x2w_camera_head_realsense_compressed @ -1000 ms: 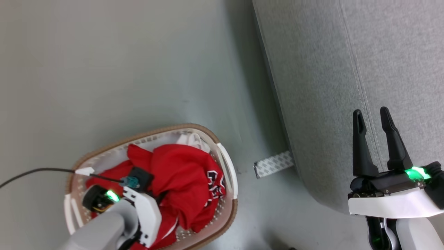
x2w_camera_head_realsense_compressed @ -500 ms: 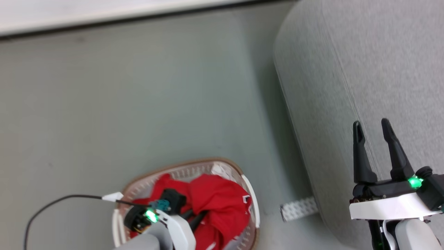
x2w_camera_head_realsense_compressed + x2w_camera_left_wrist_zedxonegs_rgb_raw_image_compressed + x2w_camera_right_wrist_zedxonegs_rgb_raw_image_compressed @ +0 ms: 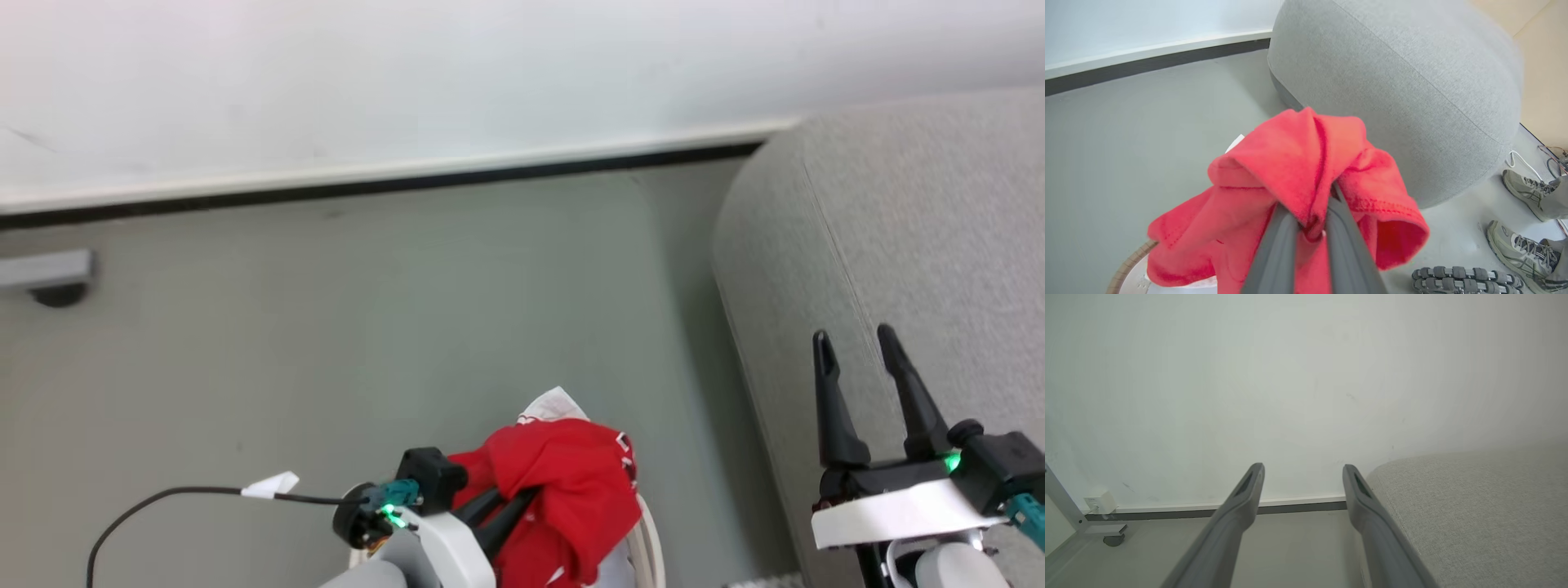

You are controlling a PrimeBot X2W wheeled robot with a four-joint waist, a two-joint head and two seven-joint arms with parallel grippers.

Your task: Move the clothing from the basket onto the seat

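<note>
Our left gripper (image 3: pixel 1310 212) was pinched tight on the red shirt (image 3: pixel 571 478), held up over the basket (image 3: pixel 1128 266) at the bottom middle of the frame so we could carry it to the sofa (image 3: pixel 906 245) on the right, while our right gripper (image 3: pixel 853 347) stood spread wide with nothing in it.

The clothing (image 3: pixel 571 482) is bright red, with small white-and-black marks along one edge. The basket (image 3: pixel 1128 264) has a tan-brown rim over white. The seat (image 3: pixel 939 245) is light grey, finely woven. The floor (image 3: pixel 408 327) is grey-green; the wall (image 3: pixel 408 73) white above a black line. A person's shoes (image 3: pixel 1521 249) are grey.
</note>
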